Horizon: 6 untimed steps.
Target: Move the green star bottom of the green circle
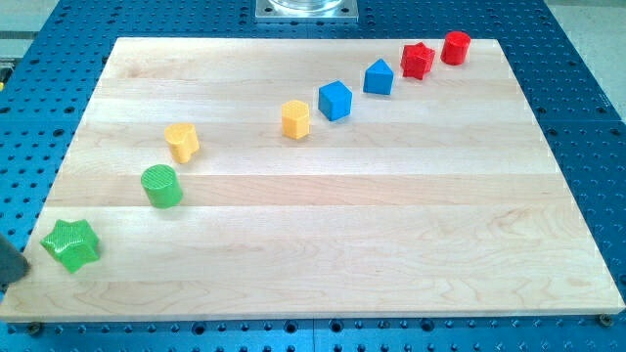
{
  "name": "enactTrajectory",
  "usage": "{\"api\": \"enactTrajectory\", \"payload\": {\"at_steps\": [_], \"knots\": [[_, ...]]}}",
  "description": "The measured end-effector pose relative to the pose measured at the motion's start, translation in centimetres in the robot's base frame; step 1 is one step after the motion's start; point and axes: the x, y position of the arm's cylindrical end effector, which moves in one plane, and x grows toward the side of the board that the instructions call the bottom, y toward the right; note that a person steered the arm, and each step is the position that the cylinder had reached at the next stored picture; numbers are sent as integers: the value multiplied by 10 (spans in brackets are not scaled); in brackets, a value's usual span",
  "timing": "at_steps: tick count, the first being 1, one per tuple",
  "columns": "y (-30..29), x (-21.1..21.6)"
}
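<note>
Green star (pixel 71 244) lies at the near left corner of the wooden counter (pixel 391 235), close to the left edge. Up and to its right, a short way farther back, stands the green circle (pixel 162 186) (a squat cylinder, upright), apart from the star. At the extreme left border of the view, just left of the star, a dark shape (pixel 12 262) enters the picture; it may be the rod, but so little of it shows that I cannot tell where my tip ends, how the arm is posed, or whether it touches the star. The end effector is a plain rod, and nothing of an opening or a hold can be told.

Beyond the green circle the other blocks run in a loose diagonal toward the far right: a yellow block (pixel 182 142), a yellow hexagon-like block (pixel 295 119), a blue cube (pixel 335 100), a second blue block (pixel 379 77), a red star (pixel 418 61) and a red cylinder (pixel 455 47), each apart from its neighbours.
</note>
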Motion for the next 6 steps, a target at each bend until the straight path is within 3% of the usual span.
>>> {"api": "enactTrajectory", "payload": {"at_steps": [3,4,5,6], "knots": [[98,-24],[85,-16],[140,17],[193,6]]}}
